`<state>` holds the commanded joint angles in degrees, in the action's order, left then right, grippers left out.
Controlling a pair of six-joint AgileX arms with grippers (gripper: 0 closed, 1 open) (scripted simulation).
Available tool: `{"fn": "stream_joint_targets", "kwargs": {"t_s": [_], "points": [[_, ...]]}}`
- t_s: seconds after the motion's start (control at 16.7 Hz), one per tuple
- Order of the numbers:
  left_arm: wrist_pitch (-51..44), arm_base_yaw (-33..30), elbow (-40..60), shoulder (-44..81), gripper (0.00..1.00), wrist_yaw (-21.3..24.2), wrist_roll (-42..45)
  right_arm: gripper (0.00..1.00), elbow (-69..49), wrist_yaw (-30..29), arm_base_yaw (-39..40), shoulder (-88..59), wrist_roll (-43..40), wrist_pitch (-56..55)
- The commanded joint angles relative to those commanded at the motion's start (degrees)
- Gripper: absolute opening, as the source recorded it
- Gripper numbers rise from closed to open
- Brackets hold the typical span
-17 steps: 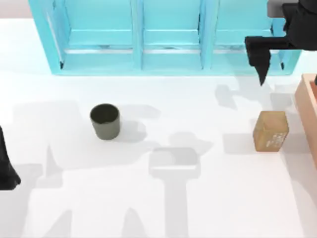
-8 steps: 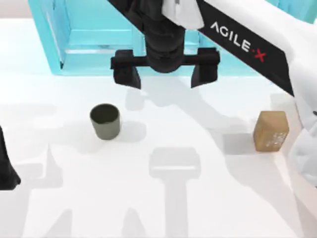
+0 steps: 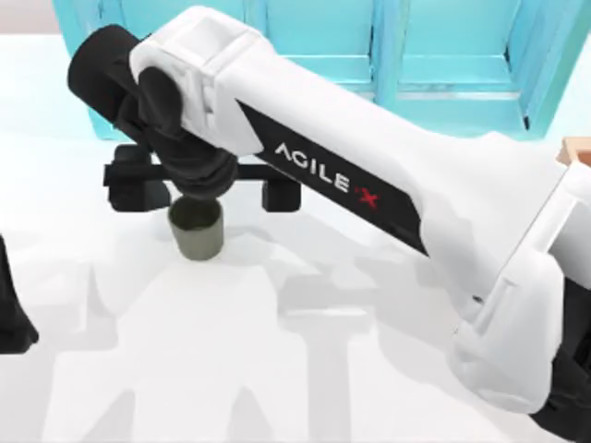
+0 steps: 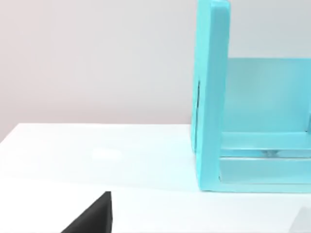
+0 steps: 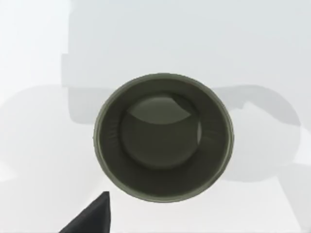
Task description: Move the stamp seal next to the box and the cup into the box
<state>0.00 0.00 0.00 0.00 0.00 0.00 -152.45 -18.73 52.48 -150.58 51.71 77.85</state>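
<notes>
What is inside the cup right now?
Nothing: the right wrist view looks straight down into the cup and shows a bare dark bottom. From the top, the open right gripper covers part of its rim.

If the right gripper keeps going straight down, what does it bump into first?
Most likely the cup. The right gripper hangs open above it and its wrist camera looks straight into the cup's mouth. Height above is unclear.

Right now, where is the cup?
In the top view the cup stands upright on the table's left half, in front of the turquoise cabinet, directly under the right gripper, whose wrist view looks straight into it.
</notes>
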Motion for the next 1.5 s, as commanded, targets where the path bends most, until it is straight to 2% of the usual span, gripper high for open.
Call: {"fn": "stream_joint_targets", "kwargs": {"t_s": [0.24,0.66,0.96,1.5], "points": [[0.0,0.0,0.0,0.0,1.0,0.0,0.0,1.0,1.3,0.2,-0.5,-0.5,-0.5,-1.9],[0.0,0.0,0.0,0.0,1.0,0.0,0.0,1.0,8.1,0.6,-2.5,-4.0,-2.5,-12.9],[0.0,0.0,0.0,0.0,1.0,0.0,0.0,1.0,8.7,0.6,-2.6,-4.3,-2.7,-13.8],[0.0,0.0,0.0,0.0,1.0,0.0,0.0,0.32,8.7,0.6,-2.6,-4.3,-2.7,-13.8]]}}
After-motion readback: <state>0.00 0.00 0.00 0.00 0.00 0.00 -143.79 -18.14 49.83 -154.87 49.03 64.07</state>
